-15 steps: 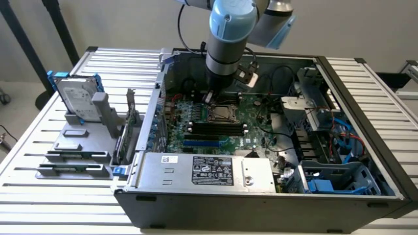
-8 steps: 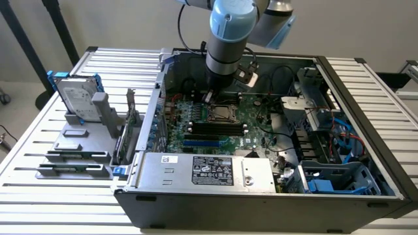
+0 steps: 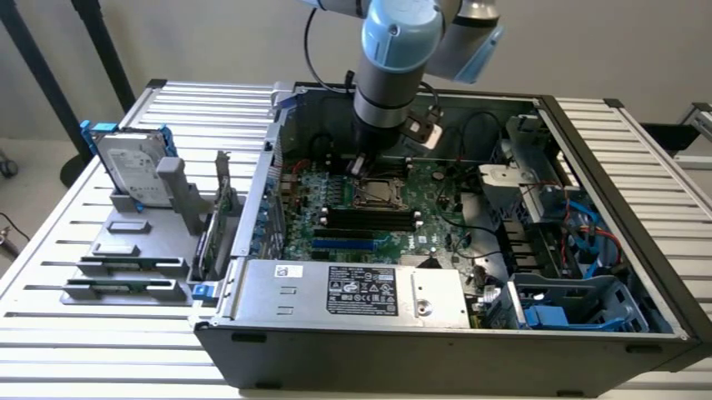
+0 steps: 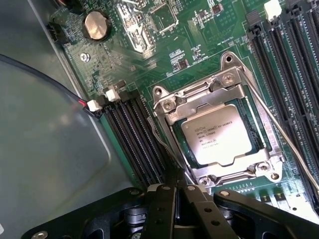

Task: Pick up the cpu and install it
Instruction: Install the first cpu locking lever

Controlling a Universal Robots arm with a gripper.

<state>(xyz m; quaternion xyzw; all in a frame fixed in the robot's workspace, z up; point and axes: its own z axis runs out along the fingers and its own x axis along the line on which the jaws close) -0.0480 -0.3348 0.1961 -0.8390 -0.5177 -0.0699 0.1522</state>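
The cpu (image 4: 217,134) is a small square chip with a shiny silver top. It lies flat in the motherboard socket, and the metal socket frame (image 4: 172,107) lies around its edges. My gripper (image 4: 175,191) is shut with nothing between its black fingers, and its tips hover just beside the socket's edge near the dark memory slots (image 4: 137,139). In the exterior view the arm reaches down into the open computer case (image 3: 623,192), and the gripper (image 3: 358,167) hangs just above the cpu (image 3: 376,194).
A thin wire lever (image 4: 279,132) runs along one side of the socket. A labelled silver power supply box (image 3: 345,292) fills the case's near side. A hard drive with blue rails (image 3: 132,171) stands on a grey fixture at the exterior view's left. Cables and drive bays (image 3: 568,225) crowd the right.
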